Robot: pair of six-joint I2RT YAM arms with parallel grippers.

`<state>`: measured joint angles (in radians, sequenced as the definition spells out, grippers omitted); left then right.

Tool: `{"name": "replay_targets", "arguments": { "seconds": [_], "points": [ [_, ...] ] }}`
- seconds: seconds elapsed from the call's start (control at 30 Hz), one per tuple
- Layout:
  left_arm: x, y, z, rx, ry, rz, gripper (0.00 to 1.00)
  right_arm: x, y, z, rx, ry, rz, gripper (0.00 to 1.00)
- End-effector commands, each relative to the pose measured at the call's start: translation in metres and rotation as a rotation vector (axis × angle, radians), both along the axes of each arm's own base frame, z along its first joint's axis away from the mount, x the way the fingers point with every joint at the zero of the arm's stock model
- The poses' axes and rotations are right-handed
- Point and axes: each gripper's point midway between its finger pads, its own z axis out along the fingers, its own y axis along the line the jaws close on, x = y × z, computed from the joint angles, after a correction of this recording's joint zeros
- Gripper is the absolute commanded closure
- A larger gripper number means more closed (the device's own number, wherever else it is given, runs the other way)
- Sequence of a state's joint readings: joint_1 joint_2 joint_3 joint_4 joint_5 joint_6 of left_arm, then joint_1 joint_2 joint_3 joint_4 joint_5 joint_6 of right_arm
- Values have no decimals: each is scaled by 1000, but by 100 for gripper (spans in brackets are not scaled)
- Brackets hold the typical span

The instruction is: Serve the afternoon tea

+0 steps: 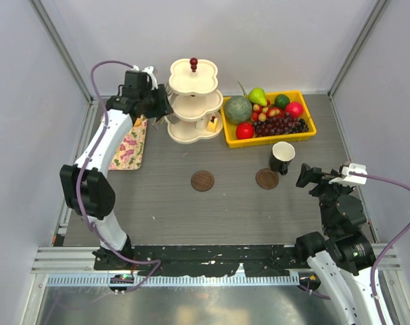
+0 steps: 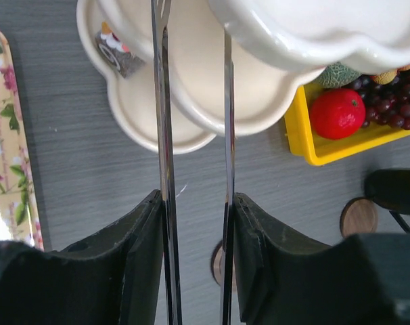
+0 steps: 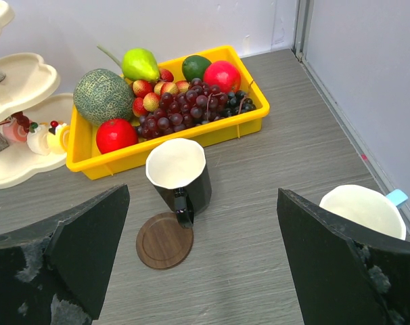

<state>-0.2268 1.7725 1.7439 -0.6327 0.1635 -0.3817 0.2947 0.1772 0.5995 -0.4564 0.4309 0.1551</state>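
Note:
My left gripper [image 1: 163, 105] is shut on metal tongs [image 2: 163, 135], whose two blades reach up beside the cream three-tier stand [image 1: 193, 101]. Small sweets [image 1: 210, 124] lie on the stand's bottom tier, and one dark piece [image 2: 117, 51] shows in the left wrist view. The black mug [image 3: 179, 172] stands upright, touching the edge of a wooden coaster [image 3: 164, 240]. A white mug with a blue handle [image 3: 364, 210] stands to the right, behind my right finger. My right gripper [image 3: 203, 203] is open, high above the table, well away from the black mug [image 1: 282, 157].
A yellow tray [image 1: 306, 128] of fruit sits right of the stand. A flowered tray [image 1: 129, 145] lies at the left under my left arm. A second coaster [image 1: 202, 181] lies mid-table, left of the first coaster [image 1: 266, 179].

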Motion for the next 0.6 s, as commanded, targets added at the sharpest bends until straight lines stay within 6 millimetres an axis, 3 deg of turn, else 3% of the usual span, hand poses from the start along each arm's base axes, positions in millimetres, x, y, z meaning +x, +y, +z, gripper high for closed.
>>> {"name": "replay_targets", "arguments": {
  "seconds": [0.0, 0.23, 0.37, 0.57],
  "points": [
    [-19, 12, 26, 15, -66, 4, 55, 1, 1, 12, 2, -41, 7, 3],
    [-60, 41, 8, 43, -1, 36, 57, 1, 3, 13, 3, -44, 15, 3],
    [-85, 71, 4, 69, 26, 90, 58, 1, 3, 13, 4, -46, 17, 3],
    [-123, 118, -23, 133, 112, 201, 57, 1, 5, 14, 8, -49, 29, 3]
  ]
}}
